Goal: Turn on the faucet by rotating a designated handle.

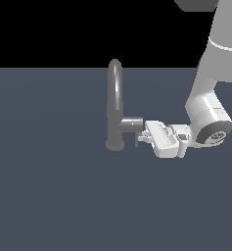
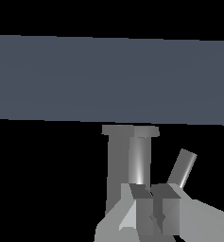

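My arm [image 1: 210, 73] is a run of thick, rounded, pale grey-white segments with a smooth matte shell. At the wrist sits a round joint cap [image 1: 218, 136], pale with a dark grey ring on its face. My hand [image 1: 162, 139] is a blocky white housing with small dark markings along its upper face. My fingers [image 2: 166, 208] are angular grey wedges with flat-cut tips.
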You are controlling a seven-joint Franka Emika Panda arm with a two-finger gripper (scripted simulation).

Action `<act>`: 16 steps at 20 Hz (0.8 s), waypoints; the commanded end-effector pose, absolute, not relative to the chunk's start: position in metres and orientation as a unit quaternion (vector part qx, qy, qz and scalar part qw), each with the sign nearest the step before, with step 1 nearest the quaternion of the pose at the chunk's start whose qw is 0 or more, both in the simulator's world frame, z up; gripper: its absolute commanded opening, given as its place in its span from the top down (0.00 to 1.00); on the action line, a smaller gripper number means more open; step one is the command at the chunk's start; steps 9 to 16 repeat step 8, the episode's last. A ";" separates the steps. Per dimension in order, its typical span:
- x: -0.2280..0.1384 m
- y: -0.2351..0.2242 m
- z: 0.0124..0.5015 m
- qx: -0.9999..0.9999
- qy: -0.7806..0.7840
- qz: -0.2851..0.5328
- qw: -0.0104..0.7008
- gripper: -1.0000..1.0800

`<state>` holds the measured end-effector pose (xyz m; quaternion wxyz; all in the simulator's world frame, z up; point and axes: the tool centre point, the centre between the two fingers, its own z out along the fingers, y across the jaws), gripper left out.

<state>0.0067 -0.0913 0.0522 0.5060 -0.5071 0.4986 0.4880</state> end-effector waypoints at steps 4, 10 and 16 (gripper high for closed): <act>0.015 -0.079 0.037 -0.503 0.498 0.499 0.500 1.00; 0.021 -0.077 0.034 -0.502 0.498 0.501 0.499 1.00; 0.021 -0.077 0.034 -0.502 0.498 0.501 0.499 1.00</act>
